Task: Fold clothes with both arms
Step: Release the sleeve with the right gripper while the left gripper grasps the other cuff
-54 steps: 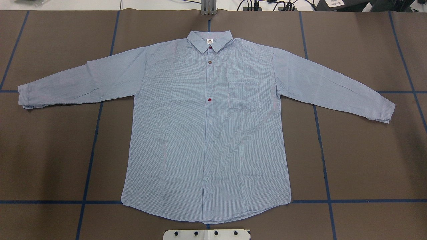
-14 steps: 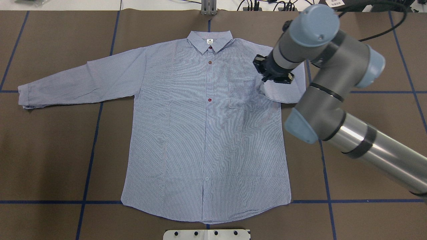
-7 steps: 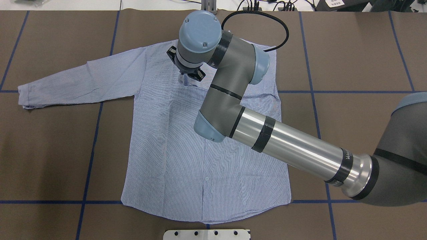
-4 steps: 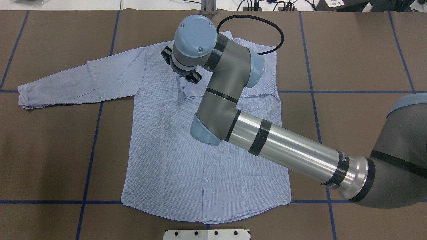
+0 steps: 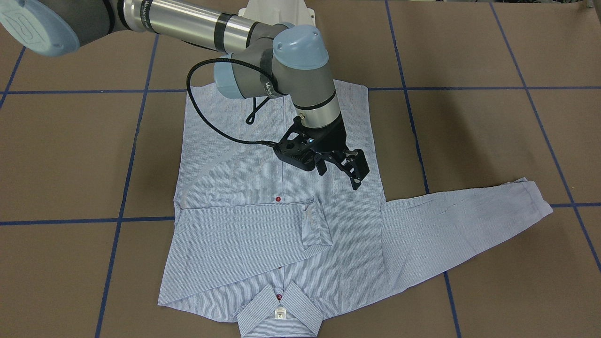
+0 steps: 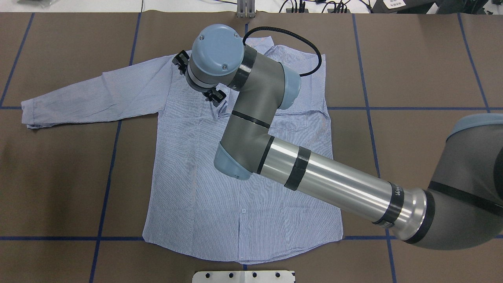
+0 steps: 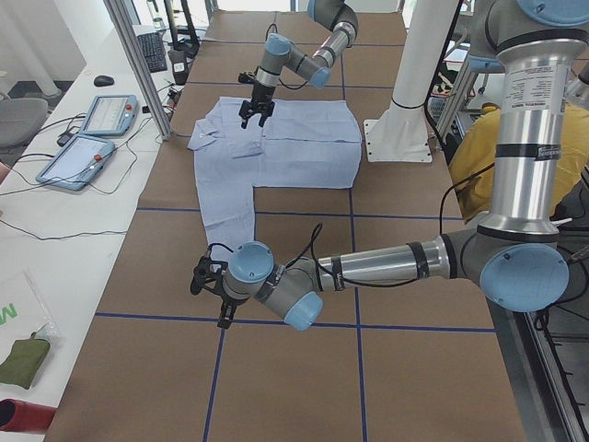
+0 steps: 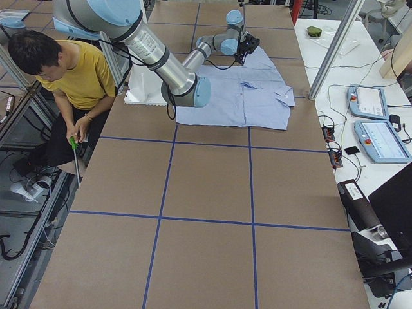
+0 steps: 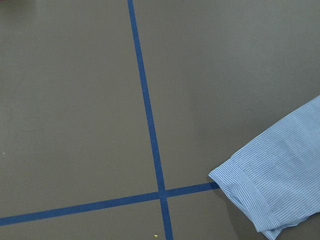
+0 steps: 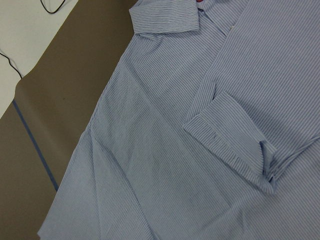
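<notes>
Since the earlier frame the right jaws have been moved off the folded sleeve (image 5: 244,241); they are held wide, empty. The light-blue striped button-up shirt (image 6: 243,188) is spread on the brown worktop (image 6: 59,177), that sleeve crossed near the collar (image 5: 263,305). The left jaws are wide open and empty. Risk: the fold could be dragged open if snagged.

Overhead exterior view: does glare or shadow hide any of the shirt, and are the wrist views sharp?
Overhead exterior: glare only along the right arm, on its silver tube; the arm itself covers much of the shirt chest. Exterior front-facing: a soft arm shadow on the table. Both wrist views: sharp, evenly lit.
</notes>
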Controlling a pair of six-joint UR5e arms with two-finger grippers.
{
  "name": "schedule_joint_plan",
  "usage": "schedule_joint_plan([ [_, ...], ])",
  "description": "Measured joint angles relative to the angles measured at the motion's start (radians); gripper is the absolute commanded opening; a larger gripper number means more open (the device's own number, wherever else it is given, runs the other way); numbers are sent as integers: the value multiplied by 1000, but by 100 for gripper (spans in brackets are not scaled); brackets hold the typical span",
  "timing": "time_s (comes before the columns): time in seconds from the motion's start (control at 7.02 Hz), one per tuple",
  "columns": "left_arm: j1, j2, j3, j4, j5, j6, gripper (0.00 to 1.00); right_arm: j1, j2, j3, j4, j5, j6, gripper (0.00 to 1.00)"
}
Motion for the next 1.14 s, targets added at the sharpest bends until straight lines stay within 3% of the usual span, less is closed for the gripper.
schedule_joint_plan([
  [0.57, 155, -82, 85, -36, -2, -393, 82, 79, -246, 204, -1, 44, -108, 100],
  [0.71, 173, -98, 102, -42, -1, -430, 70, 85, -260, 218, -3, 46, -112, 100],
  [1.14, 221, -116, 132, -69, -2, -451, 62, 93, -273, 225, -3, 47, -114, 100],
])
